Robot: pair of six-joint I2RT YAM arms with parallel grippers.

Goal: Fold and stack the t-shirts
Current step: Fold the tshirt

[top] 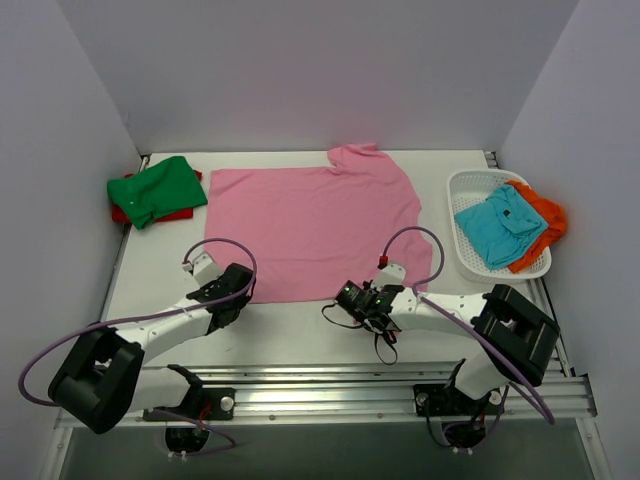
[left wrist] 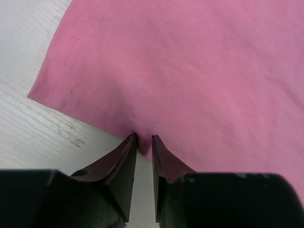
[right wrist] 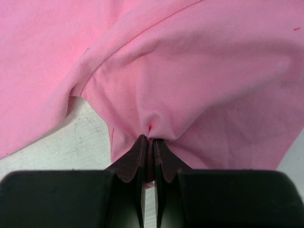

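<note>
A large pink t-shirt (top: 310,225) lies spread flat in the middle of the table. My left gripper (top: 240,290) is at its near left hem. In the left wrist view the pink t-shirt (left wrist: 190,71) fills most of the frame, and the left gripper (left wrist: 144,137) has its jaws a narrow gap apart, straddling the hem edge. My right gripper (top: 352,297) is at the near right hem. The right wrist view shows the right gripper (right wrist: 151,138) shut on a puckered fold of the pink t-shirt (right wrist: 199,71).
A folded green t-shirt (top: 157,188) lies on a red one (top: 180,213) at the far left. A white mesh basket (top: 470,185) at the right holds a teal t-shirt (top: 500,225) and an orange one (top: 545,215). Walls enclose the table on three sides.
</note>
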